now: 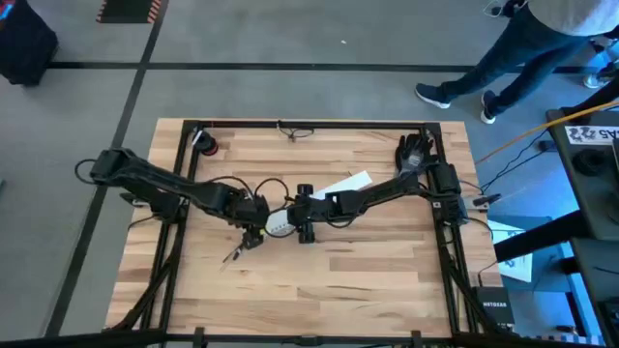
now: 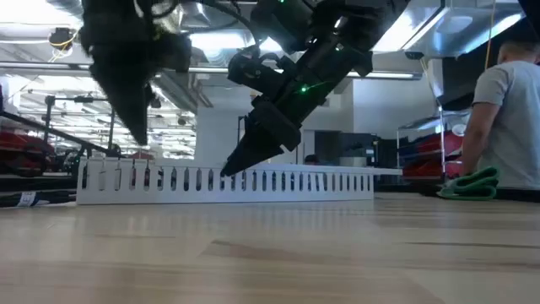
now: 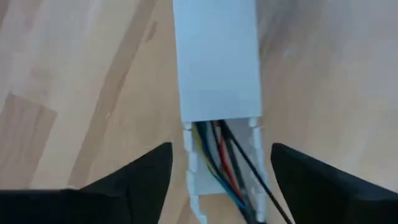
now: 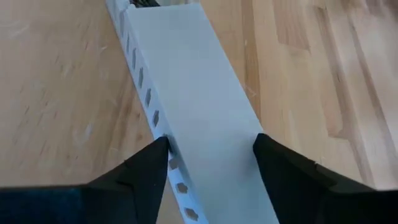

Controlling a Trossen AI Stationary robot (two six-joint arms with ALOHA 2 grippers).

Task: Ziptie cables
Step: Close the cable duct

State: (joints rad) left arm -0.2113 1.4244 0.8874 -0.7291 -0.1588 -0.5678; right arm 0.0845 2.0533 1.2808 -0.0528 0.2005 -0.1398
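Two grippers astride one white duct.
Left gripper wide over several cables; right gripper spread across the cover.

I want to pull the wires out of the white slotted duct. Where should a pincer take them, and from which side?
Take the cables at the duct's uncovered end, where the lid stops and they lie exposed between the slotted walls. Come from above, fingers in line with the channel; the walls block a sideways approach. The left pincer already straddles that end, open.
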